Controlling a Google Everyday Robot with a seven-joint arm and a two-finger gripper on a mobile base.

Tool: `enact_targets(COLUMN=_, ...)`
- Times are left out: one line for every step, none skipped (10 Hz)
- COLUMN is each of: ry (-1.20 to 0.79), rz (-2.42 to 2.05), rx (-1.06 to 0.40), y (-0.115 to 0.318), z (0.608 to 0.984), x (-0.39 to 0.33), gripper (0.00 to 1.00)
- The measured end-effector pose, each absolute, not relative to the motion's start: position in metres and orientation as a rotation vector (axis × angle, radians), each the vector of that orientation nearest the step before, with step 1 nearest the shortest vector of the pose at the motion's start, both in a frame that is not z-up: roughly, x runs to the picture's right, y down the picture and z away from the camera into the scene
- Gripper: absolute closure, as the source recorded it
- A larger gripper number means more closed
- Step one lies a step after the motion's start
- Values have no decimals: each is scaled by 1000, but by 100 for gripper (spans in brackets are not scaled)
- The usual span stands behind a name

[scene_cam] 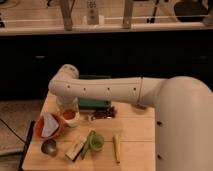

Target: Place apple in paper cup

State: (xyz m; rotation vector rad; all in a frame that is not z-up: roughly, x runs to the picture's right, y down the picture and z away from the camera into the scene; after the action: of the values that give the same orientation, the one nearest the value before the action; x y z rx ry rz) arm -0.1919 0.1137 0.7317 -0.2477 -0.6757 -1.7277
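Observation:
The apple (69, 114) is a small orange-red round fruit that sits in the mouth of the paper cup (72, 121), a short white cup on the left part of the wooden table (135, 135). My gripper (67, 104) hangs straight down from the white arm's bend, directly above the apple and cup and very close to them. I cannot tell whether it touches the apple.
An orange-red bowl (40, 131) with a grey-blue cloth stands left of the cup. A green cup (96, 142), a wrapped bar (76, 148), a metal round thing (49, 147) and a yellowish stick (116, 148) lie in front. A green box (94, 95) and a dark bag (104, 113) lie behind.

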Motion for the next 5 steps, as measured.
enact_targets(ry=-677, rz=-1729, rx=-249, y=114, z=732, x=-192, gripper=20)
enact_targets(ry=-676, rz=-1730, rx=-249, y=113, z=733, x=-192, gripper=20)
enact_targets(ry=-677, rz=-1730, rx=-250, y=113, z=733, x=-192, gripper=20)
enact_targets(ry=-678, rz=-1731, rx=-250, y=112, z=734, x=-191, gripper=20)
enact_targets(ry=-680, rz=-1732, rx=-249, y=111, z=734, x=-192, gripper=20)
